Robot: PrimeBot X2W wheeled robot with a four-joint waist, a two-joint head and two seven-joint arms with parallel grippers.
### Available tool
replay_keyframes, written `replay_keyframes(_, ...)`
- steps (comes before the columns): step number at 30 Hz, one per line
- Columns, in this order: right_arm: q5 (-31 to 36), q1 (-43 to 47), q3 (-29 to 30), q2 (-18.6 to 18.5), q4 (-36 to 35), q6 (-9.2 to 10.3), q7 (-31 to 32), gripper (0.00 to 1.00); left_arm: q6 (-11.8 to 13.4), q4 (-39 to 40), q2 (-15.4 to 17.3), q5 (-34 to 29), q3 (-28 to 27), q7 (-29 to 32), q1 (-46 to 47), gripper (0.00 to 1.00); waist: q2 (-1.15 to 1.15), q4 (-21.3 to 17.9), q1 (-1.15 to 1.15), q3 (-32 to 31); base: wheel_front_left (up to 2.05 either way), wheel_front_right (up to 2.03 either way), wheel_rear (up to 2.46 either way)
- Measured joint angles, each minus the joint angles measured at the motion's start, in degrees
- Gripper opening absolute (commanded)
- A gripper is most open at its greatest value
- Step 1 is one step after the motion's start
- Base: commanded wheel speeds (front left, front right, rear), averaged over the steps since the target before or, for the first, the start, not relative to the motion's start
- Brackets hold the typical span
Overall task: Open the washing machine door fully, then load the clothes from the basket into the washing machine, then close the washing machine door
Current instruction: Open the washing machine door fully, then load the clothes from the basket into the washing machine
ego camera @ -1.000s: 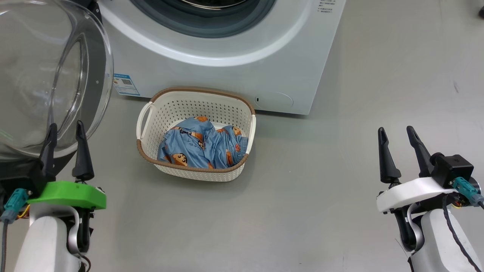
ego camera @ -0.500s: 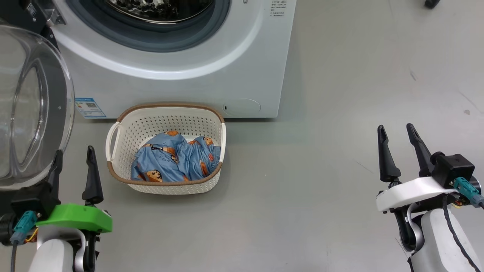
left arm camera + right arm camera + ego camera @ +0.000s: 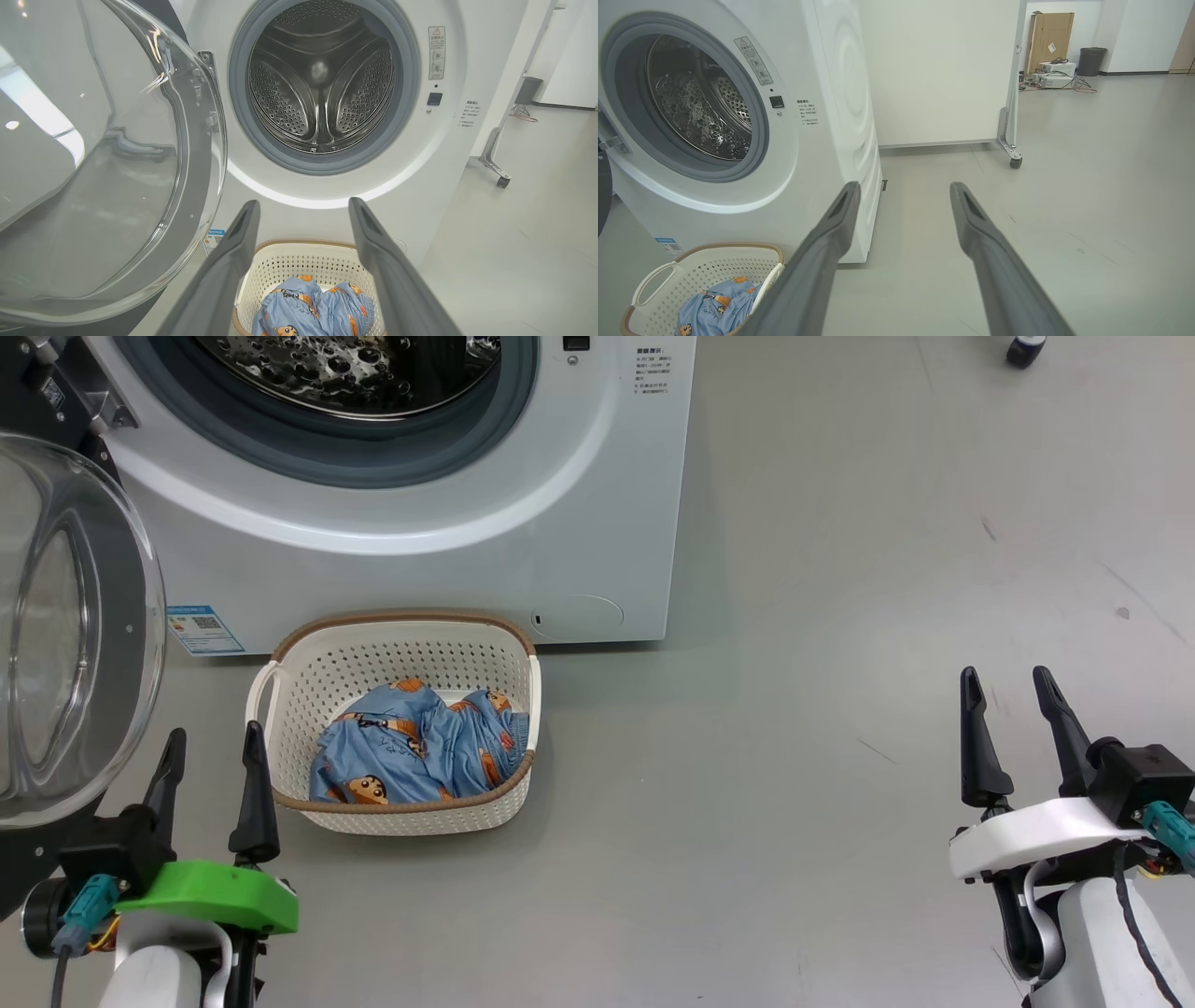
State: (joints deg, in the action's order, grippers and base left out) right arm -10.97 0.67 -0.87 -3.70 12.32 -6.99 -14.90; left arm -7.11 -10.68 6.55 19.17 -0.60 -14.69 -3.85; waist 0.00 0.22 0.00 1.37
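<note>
Basket (image 3: 411, 814) on smooth grey floor (image 3: 794, 728)

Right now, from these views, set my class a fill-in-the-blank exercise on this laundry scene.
1. The washing machine door stands ____.
2. The clothes in the basket are mostly ____ in colour.
3. The drum of the washing machine contains ____ clothes.
4. The left gripper and the right gripper each hold ____.

Missing words: open; blue; no; nothing.
</note>
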Motion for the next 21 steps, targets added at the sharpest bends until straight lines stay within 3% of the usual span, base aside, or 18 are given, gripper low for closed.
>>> replay_keyframes(21, 0.5, 0.1, 0.1, 0.1, -0.6, 0.00, 0.0, 1.00, 0.0, 1.7, 0.4, -0.1, 1.0, 0.0, -0.9, 1.00, 0.00, 1.7, 0.00, 0.3, 0.00, 0.00, 0.00)
